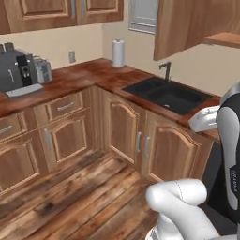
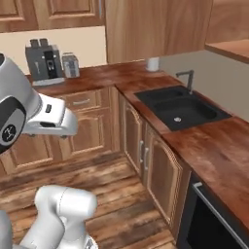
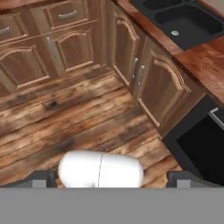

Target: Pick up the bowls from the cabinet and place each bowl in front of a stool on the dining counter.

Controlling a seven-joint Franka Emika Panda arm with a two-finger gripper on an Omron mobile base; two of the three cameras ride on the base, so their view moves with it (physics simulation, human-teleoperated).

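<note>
- The coffee machine (image 1: 16,70) is cut off by the left base view's left edge.
- The black sink's (image 3: 183,22) far part runs past the hand view's top edge.
- The dark appliance (image 2: 214,223) is cropped at the right base view's bottom edge.

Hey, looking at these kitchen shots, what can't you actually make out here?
- Coffee machine: controls too small to read, left base view.
- Sink: cut off by the top edge, hand view.
- Upper cupboards: cropped by the top edge, right base view.
- Gripper: fingertips barely clear the bottom edge, wide apart, holding nothing.
</note>
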